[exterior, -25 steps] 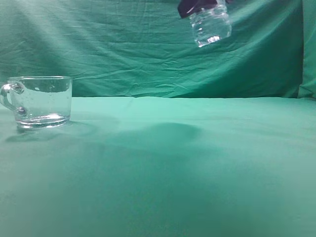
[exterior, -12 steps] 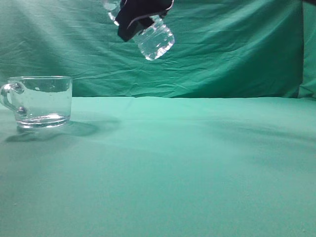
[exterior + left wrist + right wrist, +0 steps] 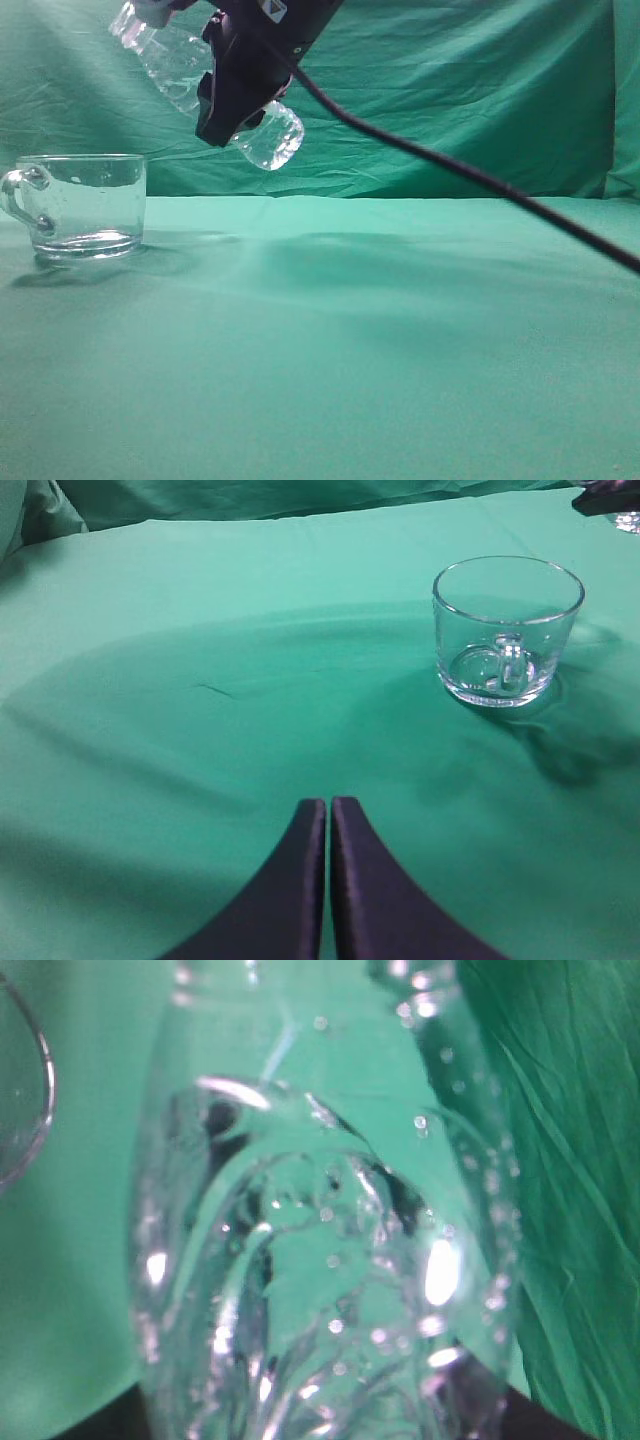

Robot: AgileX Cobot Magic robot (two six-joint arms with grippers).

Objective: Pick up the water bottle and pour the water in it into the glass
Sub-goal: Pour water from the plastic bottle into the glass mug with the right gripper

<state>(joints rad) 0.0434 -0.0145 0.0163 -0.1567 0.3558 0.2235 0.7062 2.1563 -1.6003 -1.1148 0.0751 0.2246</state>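
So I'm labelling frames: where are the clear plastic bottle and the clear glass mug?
Clear plastic bottle (image 3: 268, 140), exterior view, on its base end.
Clear glass mug (image 3: 507, 630), left wrist view, on its side wall.

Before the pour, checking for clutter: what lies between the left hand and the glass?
Only bare green cloth lies between the left hand and the glass, per the left wrist view.

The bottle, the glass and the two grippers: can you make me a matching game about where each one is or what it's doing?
Things:
1. bottle
2. glass
3. left gripper
4. right gripper

States:
A. shut, holding nothing
B. standing upright on the cloth
C. tilted in the air, neck toward the upper left
D. clamped around the bottle

Pairs: 1-C, 2-B, 3-A, 4-D
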